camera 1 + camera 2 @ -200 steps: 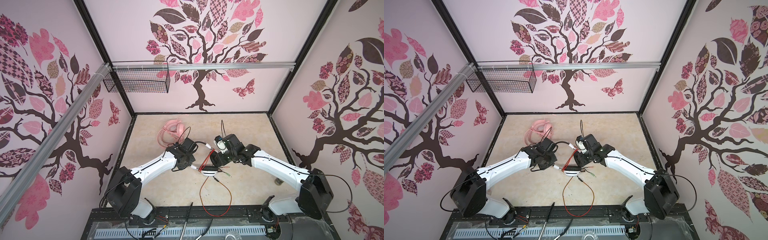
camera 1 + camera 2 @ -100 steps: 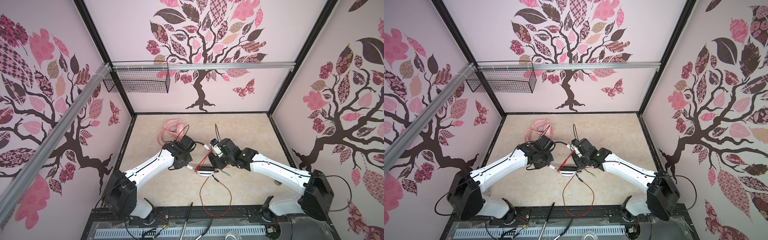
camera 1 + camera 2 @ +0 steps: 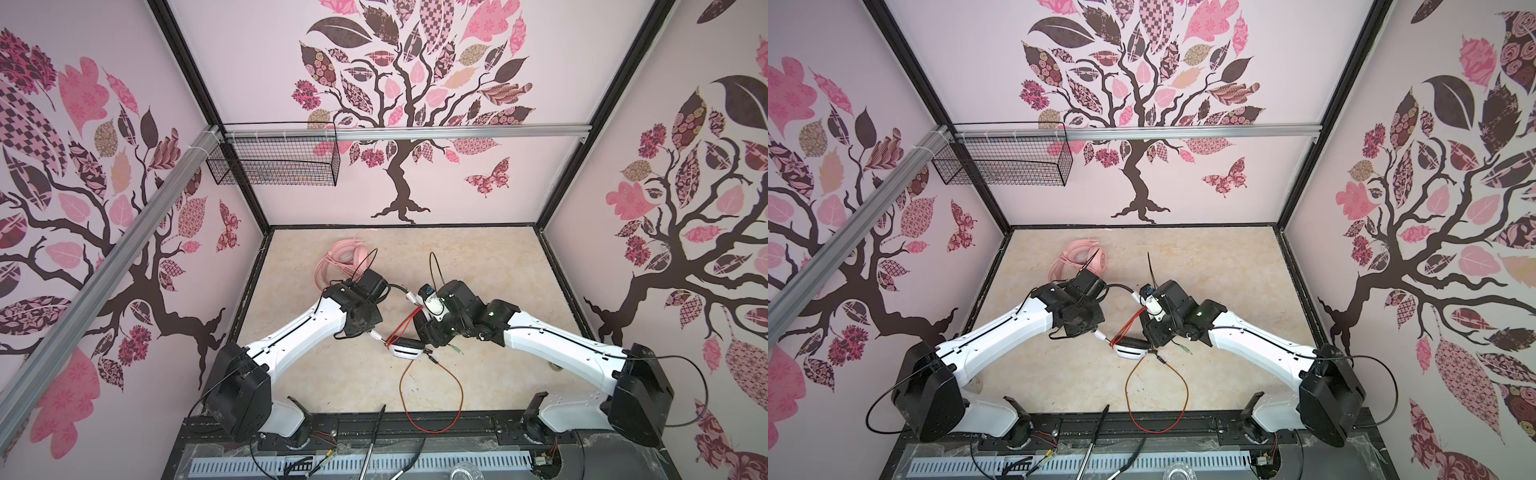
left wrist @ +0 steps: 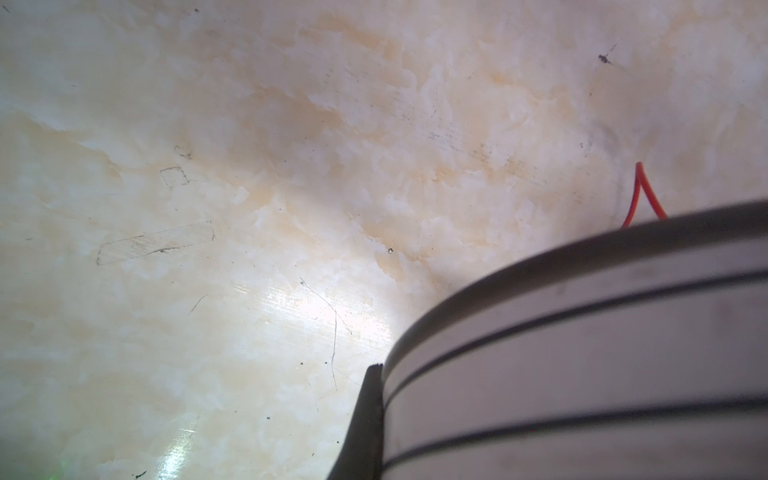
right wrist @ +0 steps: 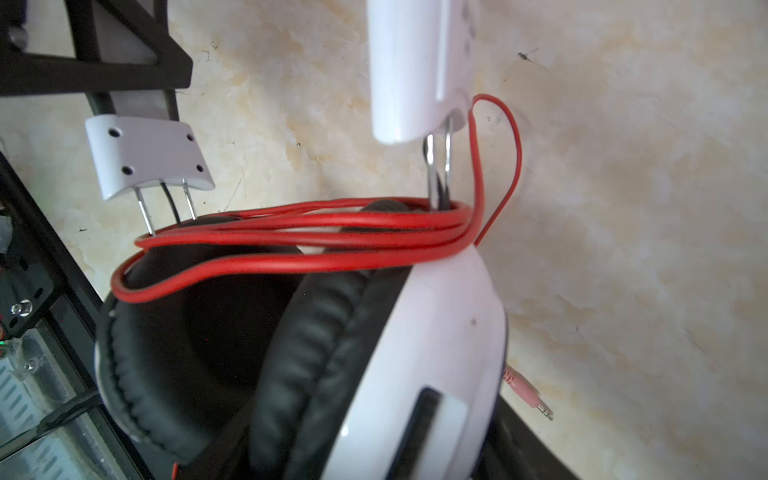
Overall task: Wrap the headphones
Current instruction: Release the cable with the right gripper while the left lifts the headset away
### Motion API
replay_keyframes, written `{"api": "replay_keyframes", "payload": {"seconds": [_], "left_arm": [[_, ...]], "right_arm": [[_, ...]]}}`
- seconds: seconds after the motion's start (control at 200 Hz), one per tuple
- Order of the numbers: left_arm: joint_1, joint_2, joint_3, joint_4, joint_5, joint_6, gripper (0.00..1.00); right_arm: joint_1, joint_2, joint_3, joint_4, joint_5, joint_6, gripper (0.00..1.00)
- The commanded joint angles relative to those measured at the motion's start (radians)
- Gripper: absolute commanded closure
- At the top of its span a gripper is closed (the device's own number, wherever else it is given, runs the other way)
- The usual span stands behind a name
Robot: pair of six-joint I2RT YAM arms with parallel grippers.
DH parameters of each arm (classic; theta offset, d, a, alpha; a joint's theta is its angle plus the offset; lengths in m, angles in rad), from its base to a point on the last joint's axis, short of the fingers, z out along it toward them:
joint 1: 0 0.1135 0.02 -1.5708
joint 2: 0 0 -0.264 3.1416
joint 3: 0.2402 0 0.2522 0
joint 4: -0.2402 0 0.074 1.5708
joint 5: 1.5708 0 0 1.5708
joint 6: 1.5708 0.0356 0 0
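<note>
Over the middle of the table (image 3: 478,257), the white-and-black headset (image 3: 405,353) sits between the two grippers. The left gripper (image 3: 371,330) is clamped on its striped white headband (image 4: 582,353), which presses close against that arm's wrist camera. The right gripper (image 3: 427,337) hangs directly over the black earpads (image 5: 316,353). An earcup fills its wrist view and hides the fingers, but the jaws stand wide.

The orange-red cord (image 5: 311,232) lies in several turns across the metal yoke wires (image 5: 431,174) above the earcups, the coils running from one cup's side to the other. One strand arcs up beside the headband's end and drops back to the bundle. The rest of the cord falls away toward the near edge of the table and lies there in a wide loose loop (image 3: 432,395). A pink plug (image 5: 525,392) rests on the table just beside the earcup.

The next turn appears to hinge on that slack. It lies on the near-edge side of the headset, closer to the right gripper than to the left, which is busy holding. It would probably have to be led round the yokes along the line of the coils.

The all-pink headset (image 3: 345,259) lies well apart, toward the far left corner, its cord gathered close about it.
</note>
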Motion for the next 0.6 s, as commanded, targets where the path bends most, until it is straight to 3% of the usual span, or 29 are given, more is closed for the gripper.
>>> {"api": "replay_keyframes", "payload": {"seconds": [0.0, 0.11, 0.18, 0.35, 0.46, 0.595], "left_arm": [[0.014, -0.041, 0.057, -0.006, -0.055, 0.016, 1.00], [0.024, -0.035, 0.068, -0.039, -0.094, 0.049, 1.00], [0.033, -0.031, 0.076, -0.056, -0.090, 0.067, 1.00], [0.051, -0.038, 0.127, -0.103, -0.077, 0.112, 1.00], [0.078, -0.019, 0.227, -0.197, -0.033, 0.149, 1.00], [0.087, 0.061, 0.473, -0.421, -0.001, 0.169, 1.00]], "right_arm": [[0.006, -0.066, -0.002, -0.036, -0.024, -0.007, 0.29], [-0.003, -0.124, -0.023, -0.013, -0.093, 0.008, 0.19], [-0.026, -0.159, -0.029, -0.009, -0.151, 0.026, 0.18], [-0.216, -0.252, -0.081, 0.048, -0.337, 0.139, 0.21], [-0.268, -0.251, -0.116, 0.098, -0.322, 0.198, 0.23], [-0.298, -0.207, -0.193, 0.220, -0.311, 0.245, 0.23]]}}
